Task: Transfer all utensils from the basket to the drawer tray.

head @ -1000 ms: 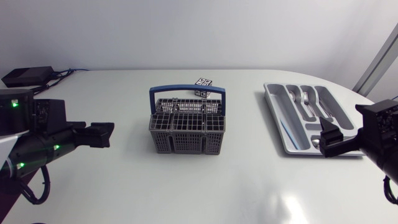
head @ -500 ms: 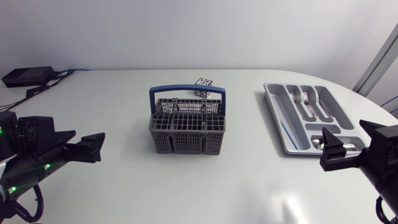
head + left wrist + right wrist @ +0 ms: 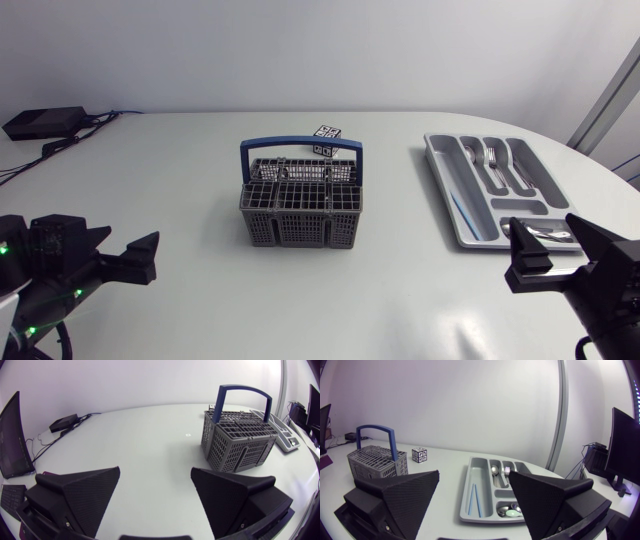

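Note:
The grey wire-grid basket point(image 3: 300, 205) with a blue handle stands mid-table; no utensil shows above its grid. To its right lies the grey drawer tray point(image 3: 440, 185), holding forks and spoons point(image 3: 492, 160), more spoons point(image 3: 535, 232) and thin blue sticks point(image 3: 460, 210). My left gripper point(image 3: 148, 262) hangs open near the front left, far from the basket point(image 3: 240, 442). At the front right, my right gripper point(image 3: 522, 268) is open just short of the tray's near end point(image 3: 465, 495). Neither gripper point(image 3: 155, 492) point(image 3: 474, 492) holds anything.
A small cube with black-and-white markers point(image 3: 327, 137) sits just behind the basket. A black box with cables point(image 3: 45, 122) lies at the far left corner. Bare table spreads between the basket and both grippers.
Both arms have drawn back toward the table's front edge, the left gripper sliding left and nearer, the right one down past the tray's near end. Both stayed open.

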Motion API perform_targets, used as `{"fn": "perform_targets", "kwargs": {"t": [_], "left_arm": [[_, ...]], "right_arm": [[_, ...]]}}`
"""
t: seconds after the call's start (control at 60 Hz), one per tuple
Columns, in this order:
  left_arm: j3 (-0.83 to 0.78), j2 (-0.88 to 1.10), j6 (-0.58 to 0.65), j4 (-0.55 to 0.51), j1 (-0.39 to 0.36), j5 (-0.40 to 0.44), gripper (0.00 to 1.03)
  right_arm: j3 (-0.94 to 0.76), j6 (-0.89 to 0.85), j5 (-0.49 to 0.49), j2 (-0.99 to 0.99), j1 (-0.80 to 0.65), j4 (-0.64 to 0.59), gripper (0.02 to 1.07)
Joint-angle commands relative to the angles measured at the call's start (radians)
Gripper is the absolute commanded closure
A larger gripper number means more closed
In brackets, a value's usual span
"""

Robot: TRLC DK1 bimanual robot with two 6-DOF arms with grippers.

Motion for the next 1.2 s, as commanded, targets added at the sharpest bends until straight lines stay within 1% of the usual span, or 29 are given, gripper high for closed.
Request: {"fn": "perform_targets", "kwargs": {"t": [0.0, 0.217, 1.183], "left_arm": [[-0.047, -0.017, 0.031, 0.029, 0.008, -0.001, 0.04], [-0.109, -0.046, 0.060, 0.081, 0.008, 0.001, 0.04], [-0.236, -0.545, -0.076, 0.061, 0.080, 0.073, 0.04]], "right_arm": [[-0.047, 0.070, -0.003, -0.046, 0.011, 0.017, 0.06], [-0.057, 0.084, -0.004, -0.064, 0.014, 0.018, 0.06], [-0.057, 0.084, -0.004, -0.064, 0.014, 0.018, 0.06]]}}
